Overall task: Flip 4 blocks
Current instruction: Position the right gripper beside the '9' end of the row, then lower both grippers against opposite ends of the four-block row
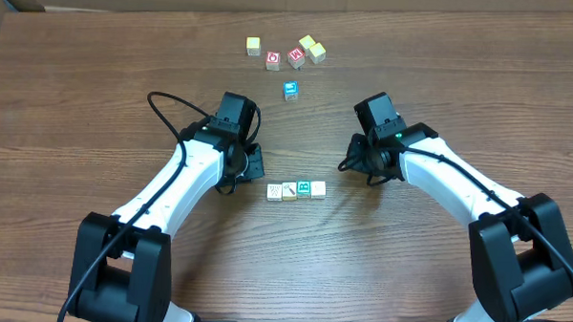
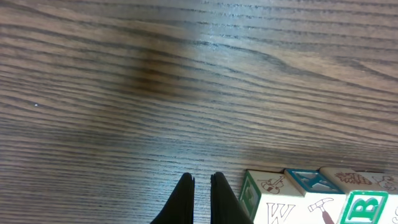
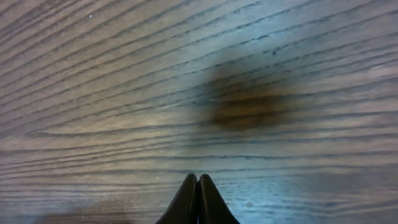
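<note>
Four pale cream blocks lie in a touching row at the table's middle: a patterned one, one with a brown picture, a green letter B and a plain one. My left gripper hangs just left of the row, shut and holding nothing. In the left wrist view its tips sit beside the block with a W and a violin; the hammer block and the B block follow. My right gripper is right of the row, shut and empty. The right wrist view shows its tips over bare wood only.
At the table's far side lie other cubes: a yellowish one, two red-faced ones, two yellowish ones and a blue-faced one. Both arms' white links reach in from the near edge.
</note>
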Robot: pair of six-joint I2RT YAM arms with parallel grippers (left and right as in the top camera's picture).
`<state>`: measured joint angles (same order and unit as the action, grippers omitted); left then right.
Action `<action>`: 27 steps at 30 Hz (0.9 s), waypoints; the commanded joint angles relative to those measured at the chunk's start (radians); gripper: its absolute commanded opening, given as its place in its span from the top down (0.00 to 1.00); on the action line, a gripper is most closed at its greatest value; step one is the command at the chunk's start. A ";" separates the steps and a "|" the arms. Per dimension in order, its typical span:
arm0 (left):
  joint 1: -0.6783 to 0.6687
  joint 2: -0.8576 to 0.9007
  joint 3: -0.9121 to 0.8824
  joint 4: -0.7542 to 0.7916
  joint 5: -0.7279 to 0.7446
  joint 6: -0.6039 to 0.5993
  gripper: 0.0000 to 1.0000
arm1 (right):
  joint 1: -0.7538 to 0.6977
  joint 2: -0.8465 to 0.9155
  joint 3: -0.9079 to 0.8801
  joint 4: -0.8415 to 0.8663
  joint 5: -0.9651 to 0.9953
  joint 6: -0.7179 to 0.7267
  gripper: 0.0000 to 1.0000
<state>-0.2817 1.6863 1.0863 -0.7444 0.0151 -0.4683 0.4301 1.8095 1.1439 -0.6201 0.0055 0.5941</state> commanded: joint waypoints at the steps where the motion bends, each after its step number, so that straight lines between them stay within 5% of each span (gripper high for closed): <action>1: -0.003 0.010 -0.022 0.002 0.004 -0.039 0.96 | 0.002 0.001 -0.045 0.037 -0.008 0.013 0.96; 27: -0.033 0.011 -0.141 0.037 0.013 -0.142 0.96 | 0.089 0.001 -0.091 0.076 -0.084 0.095 0.96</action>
<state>-0.3084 1.6875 0.9760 -0.7242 0.0193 -0.5892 0.4984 1.8095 1.0599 -0.5453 -0.0753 0.6811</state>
